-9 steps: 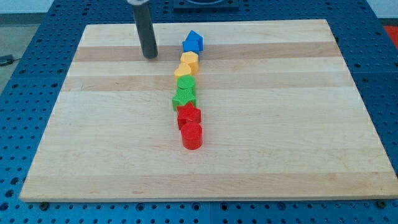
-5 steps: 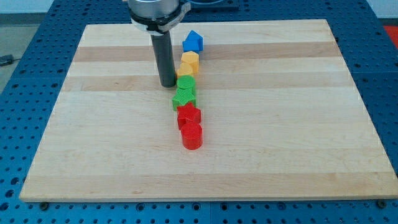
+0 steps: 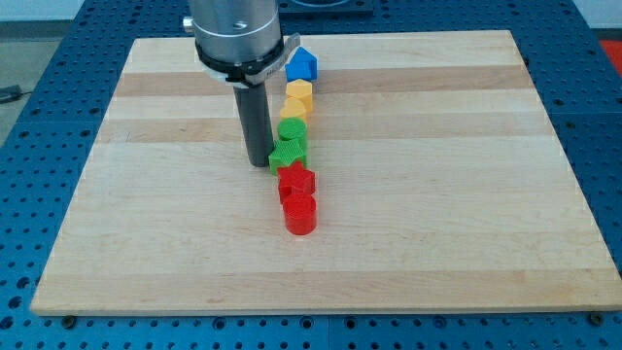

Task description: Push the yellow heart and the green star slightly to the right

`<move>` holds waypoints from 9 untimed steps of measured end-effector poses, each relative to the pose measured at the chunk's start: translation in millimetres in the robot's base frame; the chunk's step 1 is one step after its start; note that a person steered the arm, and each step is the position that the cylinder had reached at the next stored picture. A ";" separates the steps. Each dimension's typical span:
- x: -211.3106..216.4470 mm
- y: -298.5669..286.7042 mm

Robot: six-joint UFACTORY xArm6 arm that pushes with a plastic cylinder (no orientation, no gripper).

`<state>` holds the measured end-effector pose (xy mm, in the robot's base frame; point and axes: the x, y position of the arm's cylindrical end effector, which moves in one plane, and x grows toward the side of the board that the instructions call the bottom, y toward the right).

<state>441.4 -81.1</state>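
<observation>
Several blocks stand in a column near the board's middle. From the view's top down they are two blue blocks (image 3: 302,65), a yellow block (image 3: 298,91), the yellow heart (image 3: 292,108), a green block (image 3: 292,130), the green star (image 3: 289,153), a red star (image 3: 296,181) and a red cylinder (image 3: 300,213). My tip (image 3: 259,163) rests on the board right at the green star's left side, touching it or nearly so. The rod hides a strip of board left of the yellow heart.
The blocks sit on a pale wooden board (image 3: 437,194) that lies on a blue perforated table (image 3: 39,146). The arm's grey body (image 3: 236,34) hangs over the board's top edge, next to the blue blocks.
My tip has moved from the board's top left, down and to the right, to the green star's left side. The yellow heart has shifted slightly to the right.
</observation>
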 end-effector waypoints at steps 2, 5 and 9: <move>32.0 4.3; 32.8 -9.0; 21.1 -6.0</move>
<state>462.5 -87.1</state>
